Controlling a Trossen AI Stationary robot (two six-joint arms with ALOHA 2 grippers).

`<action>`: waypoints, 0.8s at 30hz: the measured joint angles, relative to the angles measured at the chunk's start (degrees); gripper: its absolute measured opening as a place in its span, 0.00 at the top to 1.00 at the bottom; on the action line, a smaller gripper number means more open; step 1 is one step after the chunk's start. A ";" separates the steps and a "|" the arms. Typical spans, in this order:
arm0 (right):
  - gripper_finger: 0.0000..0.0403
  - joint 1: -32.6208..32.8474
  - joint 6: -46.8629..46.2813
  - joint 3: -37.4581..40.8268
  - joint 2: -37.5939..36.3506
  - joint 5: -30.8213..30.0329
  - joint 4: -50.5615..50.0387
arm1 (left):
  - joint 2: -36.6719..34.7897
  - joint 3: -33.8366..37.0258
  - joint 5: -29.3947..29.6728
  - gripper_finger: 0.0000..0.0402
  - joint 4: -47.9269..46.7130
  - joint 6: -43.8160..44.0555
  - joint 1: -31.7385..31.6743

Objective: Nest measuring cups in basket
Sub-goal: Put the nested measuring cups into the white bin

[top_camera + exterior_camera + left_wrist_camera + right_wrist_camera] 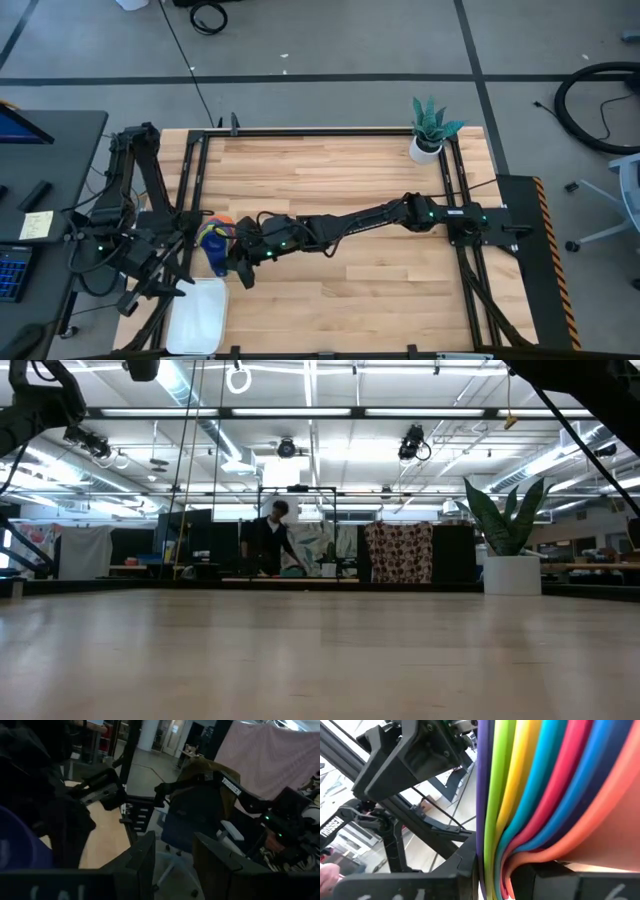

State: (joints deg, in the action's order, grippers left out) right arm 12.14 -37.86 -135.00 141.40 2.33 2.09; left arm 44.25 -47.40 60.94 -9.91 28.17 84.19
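- We see the measuring cups (545, 795) as a nested stack whose rims run side by side in purple, green, yellow, light blue, red, dark blue and orange bands, filling the right half of the right wrist view.
- The right gripper (243, 268) pinches this stack: its two dark fingers (465, 865) sit either side of the rims, with the stack rising straight out of the jaws.
- From above, the stack (213, 240) shows only as a blue and orange patch just beside the right jaws, above the table near its left edge.
- The basket (199, 315), white and shallow, lies below and beside those jaws, apart from the stack.
- The left gripper (150, 285) hangs beside the basket; its jaws stand spread with nothing between them, and a blurred purple shape sits off to one side of them.
- We cannot tell how many cups the stack holds, and the low view shows neither cups nor basket.
- The table (350, 180) is pale wood; a potted plant (430, 128) stands at its far corner.
- Beyond it, a person (268, 540) stands in a bright workshop.
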 joint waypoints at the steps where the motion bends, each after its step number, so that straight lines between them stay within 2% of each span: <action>1: 0.81 0.00 0.39 0.00 0.00 -0.23 0.02 | 0.00 0.00 -0.01 0.67 -0.49 0.57 0.08; 8: 0.81 -0.23 0.84 0.00 0.00 -0.81 0.49 | 0.00 0.02 -0.05 0.67 -9.80 11.62 0.03; 13: 0.81 -0.35 0.42 0.00 0.00 2.67 0.48 | 0.00 0.02 -0.12 0.67 -10.35 13.16 0.03; 17: 0.81 -0.49 0.02 0.00 0.00 8.17 0.44 | 0.00 0.02 -0.82 0.67 -10.39 13.17 0.03; 24: 0.81 -1.48 -1.61 0.00 0.00 23.63 -1.15 | 0.00 0.02 -0.82 0.67 -10.35 13.21 0.03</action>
State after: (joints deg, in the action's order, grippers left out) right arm 10.66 -39.47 -135.00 141.40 25.96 0.94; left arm 44.25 -47.37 60.12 -20.26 41.38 84.23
